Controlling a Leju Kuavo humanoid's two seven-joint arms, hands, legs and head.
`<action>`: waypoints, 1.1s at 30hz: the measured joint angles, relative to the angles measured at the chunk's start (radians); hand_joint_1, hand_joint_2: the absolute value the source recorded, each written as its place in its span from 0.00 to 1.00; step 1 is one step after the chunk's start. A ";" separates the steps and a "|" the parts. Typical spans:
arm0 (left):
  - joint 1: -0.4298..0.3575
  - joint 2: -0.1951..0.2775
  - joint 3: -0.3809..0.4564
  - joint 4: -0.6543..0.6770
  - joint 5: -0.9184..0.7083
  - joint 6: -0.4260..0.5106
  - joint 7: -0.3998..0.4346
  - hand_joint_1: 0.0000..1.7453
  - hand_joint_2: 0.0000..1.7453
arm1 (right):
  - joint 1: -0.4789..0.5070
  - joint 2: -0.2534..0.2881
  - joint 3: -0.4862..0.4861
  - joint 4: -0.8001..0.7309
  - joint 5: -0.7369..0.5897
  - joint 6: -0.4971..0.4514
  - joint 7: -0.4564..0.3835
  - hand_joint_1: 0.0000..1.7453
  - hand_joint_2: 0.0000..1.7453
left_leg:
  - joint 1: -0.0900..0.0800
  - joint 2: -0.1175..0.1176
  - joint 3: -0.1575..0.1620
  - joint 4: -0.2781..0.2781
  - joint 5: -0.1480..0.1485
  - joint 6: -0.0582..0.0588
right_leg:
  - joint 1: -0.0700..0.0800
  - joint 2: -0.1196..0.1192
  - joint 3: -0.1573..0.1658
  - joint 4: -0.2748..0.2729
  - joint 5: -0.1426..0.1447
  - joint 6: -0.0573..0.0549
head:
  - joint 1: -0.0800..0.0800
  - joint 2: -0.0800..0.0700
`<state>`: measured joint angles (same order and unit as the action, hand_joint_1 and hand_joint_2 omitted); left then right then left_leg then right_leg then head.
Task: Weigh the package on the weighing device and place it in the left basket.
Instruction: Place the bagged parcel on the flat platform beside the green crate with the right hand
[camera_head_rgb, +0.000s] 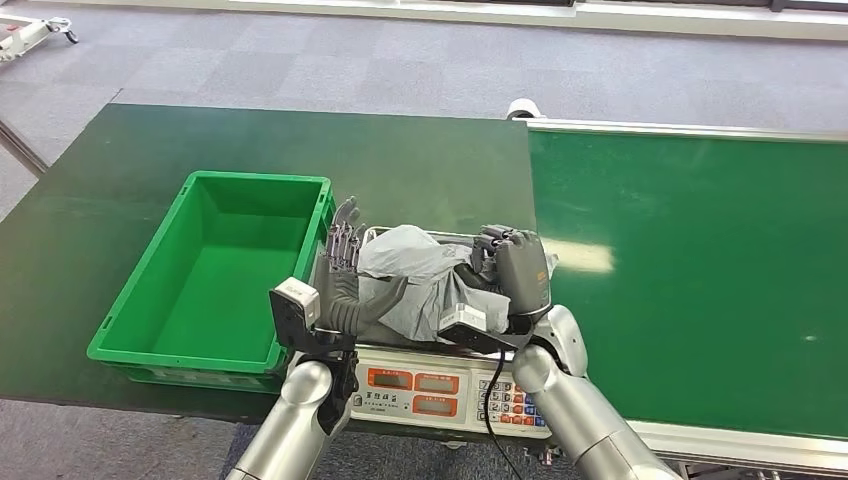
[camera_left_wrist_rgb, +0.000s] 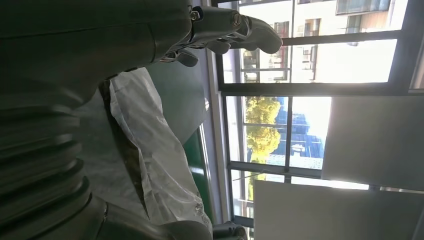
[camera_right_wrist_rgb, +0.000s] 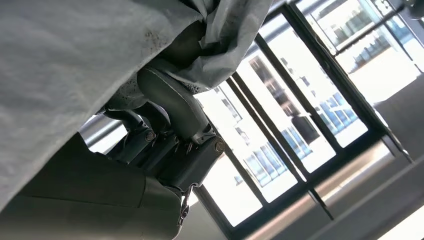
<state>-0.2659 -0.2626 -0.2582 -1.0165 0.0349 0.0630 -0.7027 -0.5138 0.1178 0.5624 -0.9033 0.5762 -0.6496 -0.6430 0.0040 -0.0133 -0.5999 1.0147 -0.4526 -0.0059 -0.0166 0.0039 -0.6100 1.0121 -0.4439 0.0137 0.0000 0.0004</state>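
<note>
Grey package (camera_head_rgb: 415, 275) on scale (camera_head_rgb: 450, 385), between hands: right hand (camera_head_rgb: 518, 270) grips it, left hand (camera_head_rgb: 345, 280) spread alongside.

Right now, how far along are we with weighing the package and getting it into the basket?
Done: the package lies on the scale, so it is at the weighing step. In hand: the right hand grips its right side, fingers curled into the grey bag, and the left hand stands at its left side, fingers straight, thumb over the bag's near left part. Left: lift it and carry it left into the basket, which holds nothing yet.
</note>
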 joint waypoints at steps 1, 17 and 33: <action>0.000 0.000 0.002 0.001 0.000 -0.004 0.000 0.00 1.00 | -0.005 -0.001 0.002 0.019 -0.010 0.019 0.012 0.50 1.00 | 0.000 0.000 0.000 0.000 0.000 0.000 | 0.000 0.000 0.000 0.000 0.000 0.000 | 0.000 0.000; 0.002 0.000 0.014 0.002 -0.017 -0.014 0.000 0.00 1.00 | 0.044 -0.083 -0.024 -0.079 -0.386 0.537 0.038 0.00 1.00 | 0.000 0.001 0.000 0.000 0.000 0.000 | 0.000 0.001 0.000 0.000 0.001 -0.001 | 0.000 0.000; 0.004 0.000 0.030 -0.008 -0.015 -0.015 0.000 0.00 1.00 | 0.274 -0.130 -0.223 -0.439 -0.523 0.367 -0.053 0.00 1.00 | 0.000 0.001 -0.001 0.000 0.000 0.000 | 0.000 0.000 -0.001 0.000 0.000 -0.001 | 0.000 0.000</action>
<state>-0.2616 -0.2623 -0.2282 -1.0243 0.0201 0.0484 -0.7031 -0.2401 -0.0126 0.3398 -1.3418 0.0536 -0.2828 -0.6961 0.0038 -0.0127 -0.6008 1.0150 -0.4531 -0.0059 -0.0168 0.0041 -0.6109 1.0120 -0.4436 0.0132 0.0000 0.0004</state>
